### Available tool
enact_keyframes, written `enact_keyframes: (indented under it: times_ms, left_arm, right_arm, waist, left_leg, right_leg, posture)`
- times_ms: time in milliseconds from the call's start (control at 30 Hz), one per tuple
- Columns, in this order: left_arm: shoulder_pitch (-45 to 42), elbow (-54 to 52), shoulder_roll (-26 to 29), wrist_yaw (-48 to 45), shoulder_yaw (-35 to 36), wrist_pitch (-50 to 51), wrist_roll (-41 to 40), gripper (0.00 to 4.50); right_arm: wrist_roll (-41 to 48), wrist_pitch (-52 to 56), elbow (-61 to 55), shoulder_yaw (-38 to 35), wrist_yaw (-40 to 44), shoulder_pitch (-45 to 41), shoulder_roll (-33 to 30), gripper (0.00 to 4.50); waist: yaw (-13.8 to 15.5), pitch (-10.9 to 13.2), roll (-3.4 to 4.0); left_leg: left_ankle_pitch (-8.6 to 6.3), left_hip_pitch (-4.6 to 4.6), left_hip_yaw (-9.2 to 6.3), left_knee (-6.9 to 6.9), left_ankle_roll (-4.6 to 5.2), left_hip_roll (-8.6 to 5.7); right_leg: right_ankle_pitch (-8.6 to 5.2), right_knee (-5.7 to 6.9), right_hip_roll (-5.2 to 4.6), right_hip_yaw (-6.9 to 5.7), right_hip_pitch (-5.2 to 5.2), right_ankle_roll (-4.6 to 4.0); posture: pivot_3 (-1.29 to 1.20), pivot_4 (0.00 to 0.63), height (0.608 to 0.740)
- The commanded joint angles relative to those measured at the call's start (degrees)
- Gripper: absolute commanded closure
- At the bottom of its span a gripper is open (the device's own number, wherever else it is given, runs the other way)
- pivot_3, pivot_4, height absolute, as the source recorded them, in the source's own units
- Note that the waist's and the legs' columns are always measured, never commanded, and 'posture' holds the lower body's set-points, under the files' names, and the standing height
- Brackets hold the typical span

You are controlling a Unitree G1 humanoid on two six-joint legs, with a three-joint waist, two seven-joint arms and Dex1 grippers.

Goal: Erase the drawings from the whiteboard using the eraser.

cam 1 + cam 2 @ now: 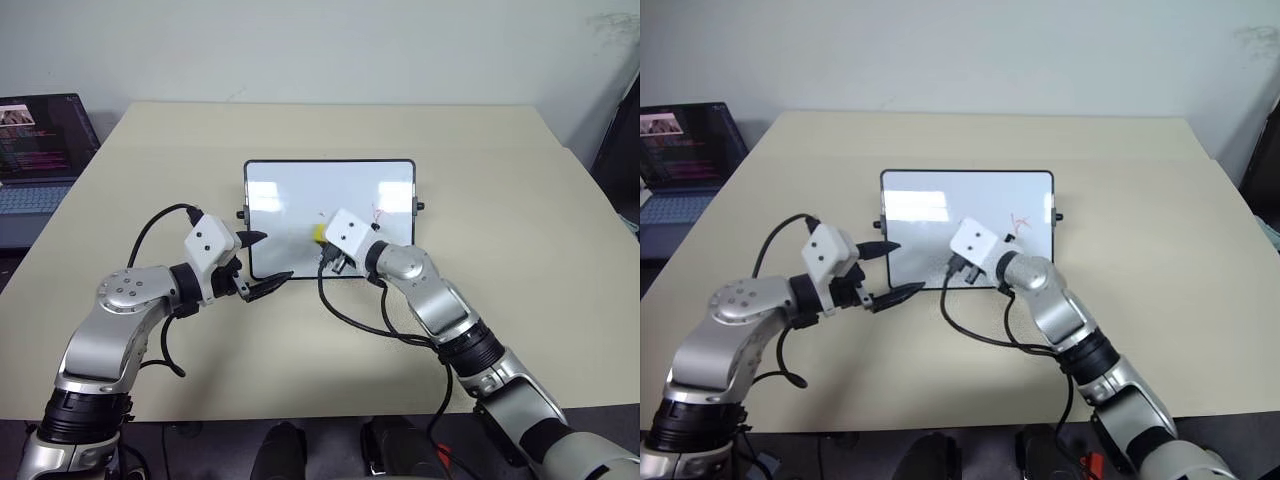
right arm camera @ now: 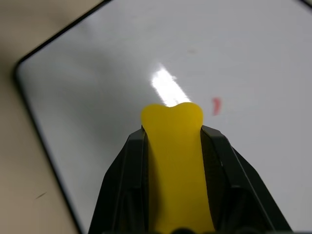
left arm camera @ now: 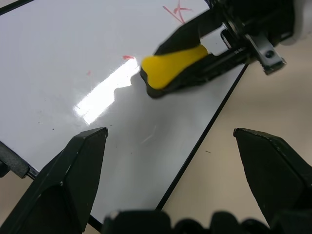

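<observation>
Over the whiteboard (image 1: 300, 190), right tool (image 2: 171, 131) clenches the eraser (image 2: 173, 161) near drawings (image 1: 1020, 221); left tool (image 1: 262, 262) spread wide

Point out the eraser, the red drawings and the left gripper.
eraser (image 2: 173, 161), right wrist view, on its yellow top between the fingers.
drawings (image 3: 176, 10), left wrist view, on the red scribble.
left gripper (image 1: 260, 264), left eye view, midway between the open fingertips.

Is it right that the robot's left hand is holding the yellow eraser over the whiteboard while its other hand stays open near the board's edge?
Not quite. The right hand is shut on the yellow eraser over the whiteboard, as the right wrist view shows. The left hand is the one that is open near the board's edge.
</observation>
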Motion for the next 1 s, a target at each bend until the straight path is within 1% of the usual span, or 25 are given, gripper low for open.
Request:
enact_keyframes:
  times_ms: [33, 100, 233, 300, 433, 500, 600, 667, 733, 767, 800, 900, 1000]
  left_arm:
    - [-0.29, -0.88, 1.17, -0.27, 1.2, -0.49, -0.07, 0.0]
    - [-0.43, -0.87, 1.22, -0.26, 1.19, -0.46, -0.1, 0.0]
    - [-0.48, -0.9, 1.33, -0.18, 1.11, -0.47, -0.19, 0.0]
    - [-0.43, -1.07, 1.33, -0.14, 1.17, -0.38, -0.27, 0.0]
    - [-0.03, -1.32, 1.6, -0.43, 1.17, -0.26, -0.36, 0.0]
    - [-0.08, -1.33, 1.66, -0.57, 1.1, -0.18, -0.4, 0.0]
    - [-0.46, -1.01, 1.66, -0.6, 1.02, -0.26, -0.34, 0.0]
    - [-0.59, -0.95, 1.66, -0.65, 0.95, -0.3, -0.33, 0.0]
    - [-0.63, -0.97, 1.65, -0.65, 0.94, -0.36, -0.33, 0.0]
    - [-0.66, -0.91, 1.68, -0.71, 0.92, -0.42, -0.31, 0.0]
    - [-0.63, -0.92, 1.7, -0.75, 0.9, -0.43, -0.3, 0.0]
    - [-0.68, -0.86, 1.58, -0.76, 0.76, -0.46, -0.28, 0.0]
    - [-1.26, -0.38, 1.09, -0.99, 0.16, -0.75, -0.13, 0.0]
  right_arm:
    - [-0.92, -3.14, 0.77, -3.12, -3.22, -2.56, 0.3, 3.4]
    - [-0.69, -2.66, 1.23, -2.44, -1.78, -2.65, 0.35, 3.4]
    - [0.33, 1.07, -0.82, 1.39, 5.75, -0.23, -0.7, 3.4]
    - [-0.36, 0.27, -1.17, 1.33, 5.0, 0.21, -0.53, 3.4]
    - [-2.49, -3.44, 1.25, -1.77, -2.62, -2.26, 0.85, 3.4]
    - [-2.67, -4.59, 2.25, -2.68, -4.19, -3.21, 1.09, 3.4]
    - [-2.45, -4.49, 3.3, -2.78, -3.64, -3.75, 1.07, 3.4]
    - [-1.96, -2.76, 3.07, -1.52, -0.52, -3.02, 0.62, 3.4]
    - [-1.23, -0.76, 1.03, 1.21, 4.82, -1.15, -0.44, 3.4]
    - [-1.29, -0.62, 0.5, 1.61, 5.51, -0.75, -0.5, 3.4]
    - [-1.73, -1.13, 0.47, 1.31, 4.57, -0.79, -0.22, 3.4]
    - [-3.66, -3.86, 2.12, -1.45, -1.82, -2.4, 1.08, 3.4]
    - [0.06, -1.48, -0.15, -3.06, 1.59, -0.94, 1.2, 3.4]
  waist:
    - [0.02, 0.0, 0.0]
    - [0.06, 0.0, 0.0]
    - [-0.09, 0.0, 0.0]
    - [-0.08, 0.0, 0.0]
    - [-0.06, 0.0, 0.0]
    - [-0.06, 0.0, 0.0]
    - [-0.04, 0.0, 0.0]
    - [-0.02, 0.0, 0.0]
    - [-0.03, -0.01, -0.01]
    - [-0.03, -0.01, 0.0]
    - [-0.03, -0.01, 0.0]
    - [-0.1, 0.0, 0.0]
    - [-0.05, 0.0, 0.0]
  left_leg:
    - [0.0, -0.01, 0.0, -0.01, 0.0, 0.0]
    - [0.0, -0.03, 0.0, -0.03, 0.0, 0.01]
    - [-0.01, -0.04, 0.03, -0.08, 0.01, 0.03]
    - [-0.01, -0.02, 0.01, -0.08, 0.01, 0.03]
    - [0.0, -0.01, 0.0, -0.01, 0.0, 0.01]
    - [0.0, -0.01, 0.0, 0.0, 0.0, 0.0]
    - [0.0, -0.02, 0.0, -0.02, 0.0, 0.0]
    - [-0.01, -0.02, 0.0, -0.05, 0.0, 0.01]
    - [-0.01, -0.03, 0.01, -0.07, 0.01, 0.02]
    - [-0.01, -0.03, 0.02, -0.07, 0.01, 0.02]
    - [-0.01, -0.02, 0.02, -0.07, 0.01, 0.02]
    - [0.0, 0.0, 0.01, -0.04, 0.01, 0.02]
    - [0.0, 0.01, -0.01, -0.02, 0.0, 0.01]
  right_leg:
    - [0.0, -0.01, 0.0, 0.0, 0.0, 0.0]
    - [0.0, -0.06, 0.0, -0.01, 0.0, 0.0]
    - [-0.01, -0.14, 0.0, 0.04, 0.0, -0.01]
    - [-0.01, -0.13, 0.0, 0.01, 0.0, -0.01]
    - [0.0, -0.02, 0.0, 0.01, 0.0, 0.0]
    - [0.0, -0.01, 0.0, 0.01, 0.0, 0.0]
    - [0.0, -0.03, 0.0, 0.0, 0.0, 0.0]
    - [0.0, -0.08, 0.0, 0.0, 0.0, -0.01]
    - [-0.01, -0.11, 0.0, 0.02, 0.0, -0.01]
    - [-0.01, -0.12, 0.0, 0.02, 0.0, -0.01]
    - [-0.01, -0.11, 0.0, 0.02, 0.0, -0.01]
    - [0.0, -0.03, 0.0, 0.02, 0.0, -0.01]
    - [0.0, 0.01, 0.0, -0.01, 0.0, -0.01]
  posture:
    - [0.0, 0.15, 0.74]
    - [0.0, 0.15, 0.74]
    - [0.0, 0.15, 0.74]
    - [0.0, 0.15, 0.74]
    - [0.0, 0.15, 0.74]
    - [0.0, 0.15, 0.74]
    - [0.0, 0.15, 0.74]
    - [0.0, 0.15, 0.74]
    - [0.0, 0.15, 0.74]
    - [0.0, 0.15, 0.74]
    - [0.0, 0.15, 0.74]
    - [0.0, 0.15, 0.74]
    - [0.0, 0.15, 0.74]
